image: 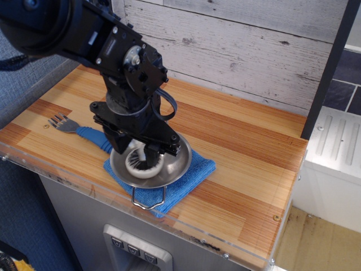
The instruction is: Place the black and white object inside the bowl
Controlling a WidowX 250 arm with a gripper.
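The black and white object (140, 165), a small white puck with a black bristly top, lies on the bottom of the shiny steel bowl (176, 164). The bowl rests on a blue cloth near the counter's front edge, with one wire loop handle sticking out toward the front. My black gripper (140, 155) hangs at a tilt down into the bowl, right over the puck. Its fingers look parted, with one finger (152, 160) standing on the puck's right side. The puck's far part is hidden behind the gripper.
A blue-handled fork (84, 132) lies left of the bowl, its tines pointing left. The blue cloth (194, 172) lies under the bowl. The counter's clear front lip (67, 180) runs close by. A white plank wall stands behind and a white unit (338, 147) to the right.
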